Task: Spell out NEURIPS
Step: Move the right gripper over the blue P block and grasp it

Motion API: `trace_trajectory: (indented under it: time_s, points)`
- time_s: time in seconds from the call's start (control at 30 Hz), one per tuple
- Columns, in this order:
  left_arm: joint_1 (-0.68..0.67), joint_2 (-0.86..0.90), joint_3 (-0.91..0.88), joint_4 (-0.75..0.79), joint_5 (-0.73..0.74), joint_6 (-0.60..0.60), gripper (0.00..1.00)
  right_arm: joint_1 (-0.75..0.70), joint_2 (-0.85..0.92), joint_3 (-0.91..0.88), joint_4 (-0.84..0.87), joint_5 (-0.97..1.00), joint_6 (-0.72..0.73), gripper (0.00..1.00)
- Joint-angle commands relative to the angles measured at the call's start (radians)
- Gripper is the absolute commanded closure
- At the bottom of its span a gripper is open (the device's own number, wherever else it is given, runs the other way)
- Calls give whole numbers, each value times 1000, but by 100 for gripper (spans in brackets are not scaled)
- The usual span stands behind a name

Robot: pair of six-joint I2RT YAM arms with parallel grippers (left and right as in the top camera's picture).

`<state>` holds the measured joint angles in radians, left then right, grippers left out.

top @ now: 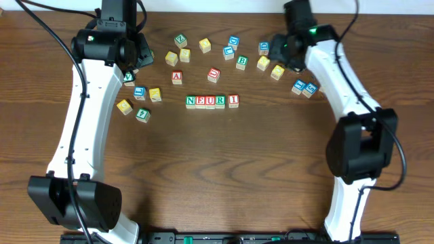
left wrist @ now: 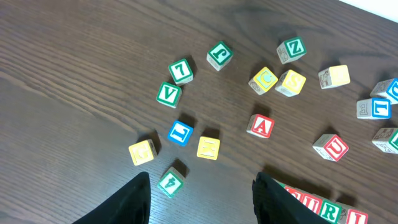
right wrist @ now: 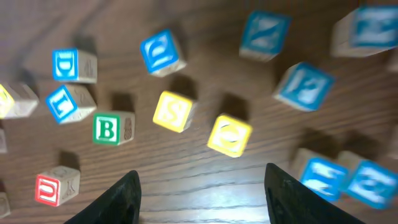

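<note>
NEURIPS row point(top: 213, 101) reads NEURI; the right gripper point(right wrist: 202, 196), fingers spread and empty, should centre squarely over the P cube.

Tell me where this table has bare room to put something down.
The widest bare wood of the table lies in front of the NEURI row, between the left arm and right arm. Behind the row it is crowded with scattered cubes.
</note>
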<state>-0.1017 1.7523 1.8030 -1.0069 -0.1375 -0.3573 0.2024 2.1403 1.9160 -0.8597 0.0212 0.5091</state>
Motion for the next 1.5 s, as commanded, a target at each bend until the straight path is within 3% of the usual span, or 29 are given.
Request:
trace_trajectory:
  time_s: [0.0,0.33,1.2,1.47]
  points:
    - [2,0,-13,-2,-13,20,48,-30,-23,14,-13,38,-18,42]
    - [2,1,-13,-2,-13,20,48,-79,34,12,-11,138,61,43]
    - [2,21,-13,-3,-13,21,47,-120,230,12,102,119,51,45]
    - [2,21,-13,-3,-13,21,48,-123,235,12,113,124,50,59]
